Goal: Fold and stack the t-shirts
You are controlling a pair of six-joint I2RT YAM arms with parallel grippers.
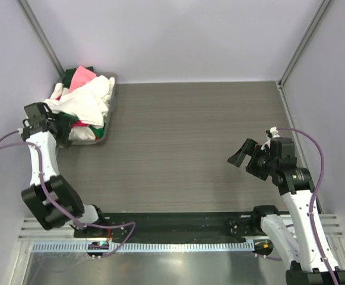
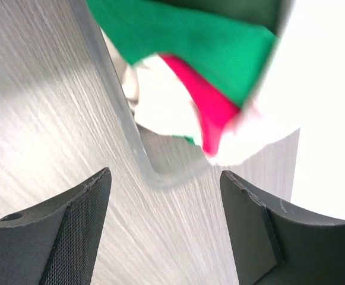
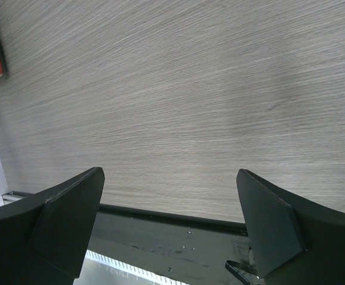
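A heap of t-shirts (image 1: 86,98), white, pink, red and green, lies crumpled in a shallow grey tray (image 1: 111,107) at the table's back left. In the left wrist view green cloth (image 2: 190,35), red cloth (image 2: 211,110) and white cloth (image 2: 166,95) hang over the tray's corner (image 2: 160,172). My left gripper (image 1: 62,130) is open and empty, close to the tray's near left corner. My right gripper (image 1: 243,155) is open and empty above bare table at the right, far from the shirts.
The wood-grain table (image 1: 190,136) spreads between the arms. A black strip (image 3: 178,237) and a metal rail (image 1: 160,244) run along the near edge. Side posts (image 1: 303,41) and walls stand around the table.
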